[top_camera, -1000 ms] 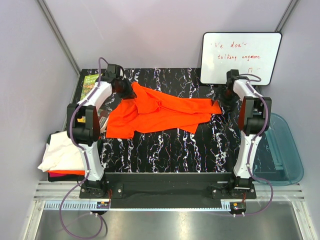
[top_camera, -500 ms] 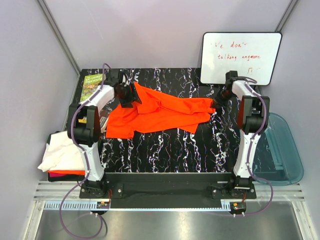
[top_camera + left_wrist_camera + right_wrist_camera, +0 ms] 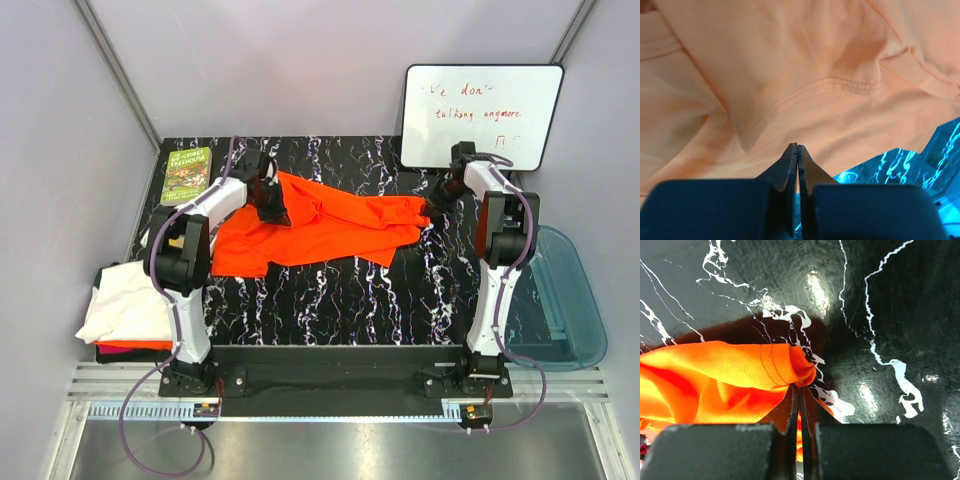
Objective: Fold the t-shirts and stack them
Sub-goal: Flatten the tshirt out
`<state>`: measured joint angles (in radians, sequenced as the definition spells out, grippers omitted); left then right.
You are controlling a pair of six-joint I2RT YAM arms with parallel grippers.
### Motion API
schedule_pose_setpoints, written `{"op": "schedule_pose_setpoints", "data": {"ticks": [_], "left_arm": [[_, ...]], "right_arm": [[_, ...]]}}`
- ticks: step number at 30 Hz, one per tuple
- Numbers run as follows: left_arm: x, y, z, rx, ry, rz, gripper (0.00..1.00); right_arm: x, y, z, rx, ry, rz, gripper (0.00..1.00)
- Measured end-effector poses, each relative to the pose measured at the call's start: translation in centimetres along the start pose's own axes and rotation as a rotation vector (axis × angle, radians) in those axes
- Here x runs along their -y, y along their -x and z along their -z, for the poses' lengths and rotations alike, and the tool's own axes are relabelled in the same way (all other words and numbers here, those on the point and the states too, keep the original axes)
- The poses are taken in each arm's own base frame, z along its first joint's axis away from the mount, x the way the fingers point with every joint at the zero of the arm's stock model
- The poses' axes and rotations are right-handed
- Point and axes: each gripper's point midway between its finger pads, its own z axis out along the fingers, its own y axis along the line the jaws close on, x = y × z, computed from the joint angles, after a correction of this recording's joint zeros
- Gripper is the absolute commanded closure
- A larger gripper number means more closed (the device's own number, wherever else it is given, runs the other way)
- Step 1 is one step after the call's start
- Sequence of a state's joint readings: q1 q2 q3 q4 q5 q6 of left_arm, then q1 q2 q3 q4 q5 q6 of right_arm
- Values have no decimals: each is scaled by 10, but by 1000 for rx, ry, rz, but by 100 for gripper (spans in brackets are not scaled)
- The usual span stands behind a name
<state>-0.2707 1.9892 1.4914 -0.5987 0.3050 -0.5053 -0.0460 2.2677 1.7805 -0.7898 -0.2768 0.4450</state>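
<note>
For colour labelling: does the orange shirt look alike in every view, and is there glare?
Left wrist: the orange t-shirt is washed out to pale peach, the table tinted cyan. Right wrist: saturated orange, glare spots on the glossy table. Top external: even, sharp.

Green book [image 3: 186, 173] far-left on table [image 3: 340, 290]; whiteboard [image 3: 482, 115] far-right; blue tub [image 3: 572, 300], perhaps lidded, beyond right edge.

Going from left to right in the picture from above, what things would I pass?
The pile of shirts, white one on top → green book → orange t-shirt → blue tub.
</note>
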Motion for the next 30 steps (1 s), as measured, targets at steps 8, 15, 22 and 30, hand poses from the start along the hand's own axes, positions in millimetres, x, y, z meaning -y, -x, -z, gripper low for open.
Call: {"op": "schedule_pose_setpoints", "data": {"ticks": [8, 15, 22, 30], "left_arm": [[-4, 15, 6, 46, 36, -5, 53], [-7, 23, 12, 71, 67, -25, 38], [-22, 9, 8, 38, 120, -11, 40], [-27, 8, -1, 22, 133, -4, 48]], "right_arm": [[0, 1, 4, -3, 5, 25, 100], [-1, 2, 9, 4, 8, 39, 100], [-2, 1, 9, -1, 18, 40, 100], [-3, 1, 10, -4, 23, 41, 100]]}}
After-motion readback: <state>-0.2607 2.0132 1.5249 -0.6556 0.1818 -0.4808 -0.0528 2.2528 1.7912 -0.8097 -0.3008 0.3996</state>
